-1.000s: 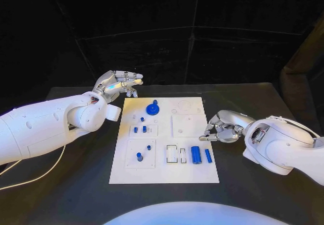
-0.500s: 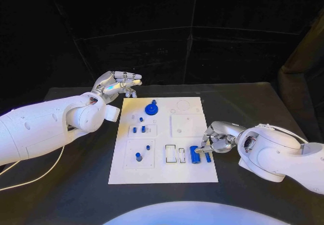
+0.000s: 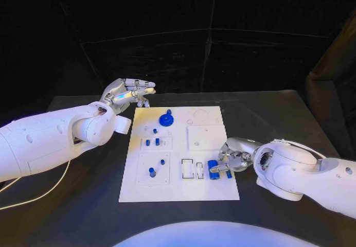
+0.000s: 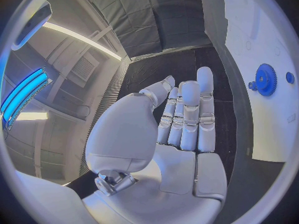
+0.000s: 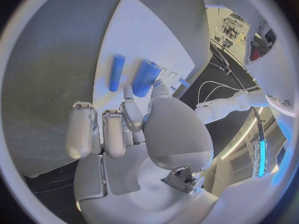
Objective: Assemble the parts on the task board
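The white task board lies in the middle of the table. A blue gear stands at its far end, small blue pegs sit left of centre, and two more pegs stand lower left. A thick blue cylinder and a thin one lie near the right edge. My right hand hovers just over these two, holding nothing, its fingertips close to the thick cylinder. My left hand is raised beyond the board's far left corner, fingers straight and empty, with the gear beside it.
Two rectangular slots are cut into the board left of the thick cylinder. A square raised plate lies at centre right. A pale cable trails over the table at the left. Black table surrounds the board.
My right hand has moved toward the near side along the board's right edge and now sits over the two blue cylinders. The left hand has stayed nearly still.
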